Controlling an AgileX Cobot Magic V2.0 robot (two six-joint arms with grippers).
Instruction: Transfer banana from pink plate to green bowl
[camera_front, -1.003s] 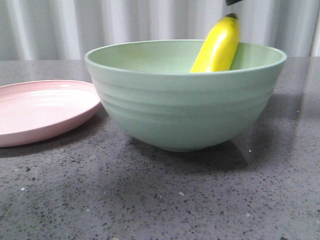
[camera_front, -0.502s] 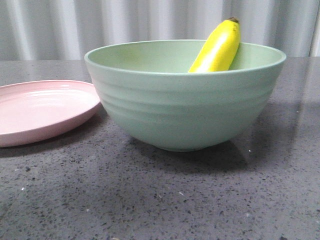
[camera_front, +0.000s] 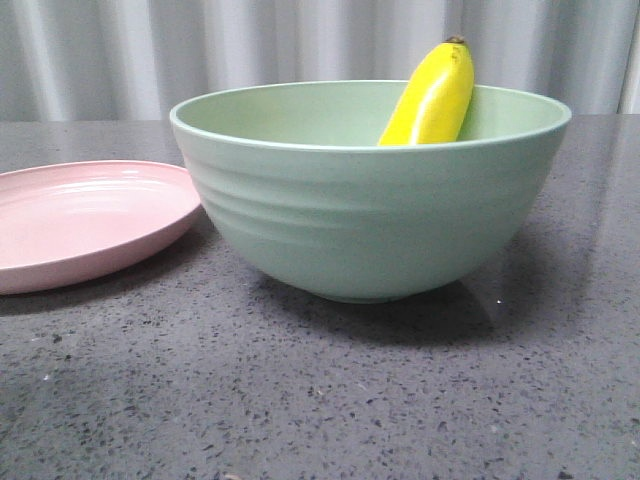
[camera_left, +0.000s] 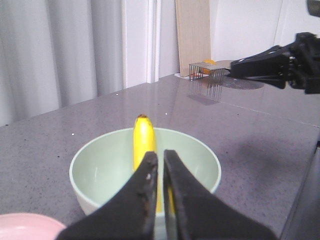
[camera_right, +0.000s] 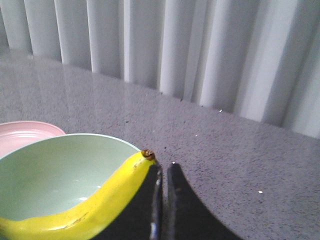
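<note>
Front view: banana (camera_front: 432, 95) propped inside green bowl (camera_front: 370, 215), stem up; pink plate (camera_front: 85, 220) near surface's (camera_front: 320, 400) left edge. Left tool (camera_left: 160, 172) and right tool (camera_right: 163, 195) both closed together, holding nothing. No readable writing anywhere.

One banana (camera_front: 434, 95) stands inside one bowl (camera_front: 370, 215), its stem tip above the rim. One plate (camera_front: 85, 222) lies just beside the bowl. Two grippers show, one per wrist camera: the left gripper (camera_left: 160, 172) and the right gripper (camera_right: 163, 187). Well beyond the bowl, one small wire rack (camera_left: 206, 75) and one wooden board (camera_left: 192, 36) stand on the table (camera_front: 320, 400).
</note>
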